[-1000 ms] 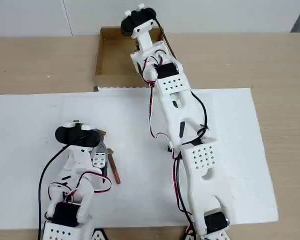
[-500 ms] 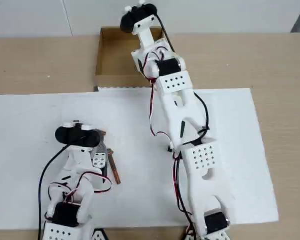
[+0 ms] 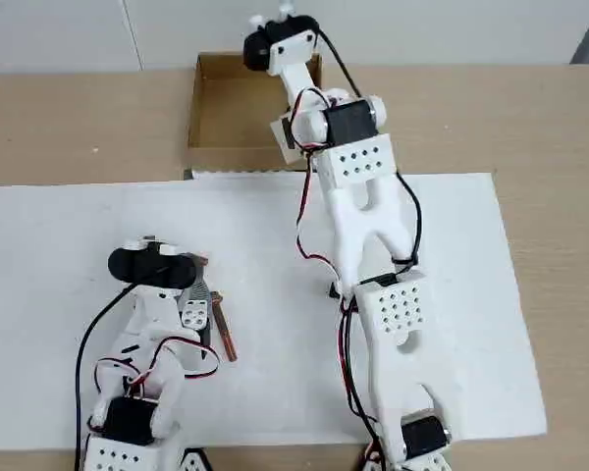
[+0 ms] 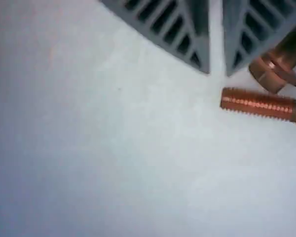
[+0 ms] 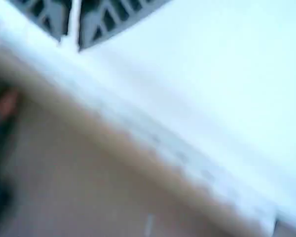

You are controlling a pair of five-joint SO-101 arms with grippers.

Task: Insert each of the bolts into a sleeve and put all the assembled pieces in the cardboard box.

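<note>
1. Two white arms stand at one light wooden table (image 3: 79, 108). The left arm (image 3: 147, 334) is low over the near part of one white paper sheet (image 3: 59, 294). The right arm (image 3: 358, 186) stretches across the sheet's middle to its far side.
2. One open-topped brown cardboard box (image 3: 193, 108) sits on the wood just beyond the sheet, its near wall touching the sheet's far edge. The right arm's wrist hangs over the box's far right corner.
3. Two copper pieces lie on the paper just beside the left pincer's tips: one threaded copper bolt (image 4: 256, 103) lying flat and one copper hexagonal flanged head (image 4: 274, 74). I cannot tell whether they touch.
4. Left pincer (image 4: 217, 69): its two grey ribbed fingers (image 4: 177, 24) stand almost together with a narrow slit between them, gripping nothing.
5. Right pincer (image 5: 70, 43): the grey fingers are likewise nearly closed, with nothing visible in the thin slit. This view is blurred.
6. From above, one slim copper piece (image 3: 224, 334) lies just beside the left arm, on the side facing the right arm. Bare paper runs between the arms, and a wider stretch reaches the sheet's left edge.
</note>
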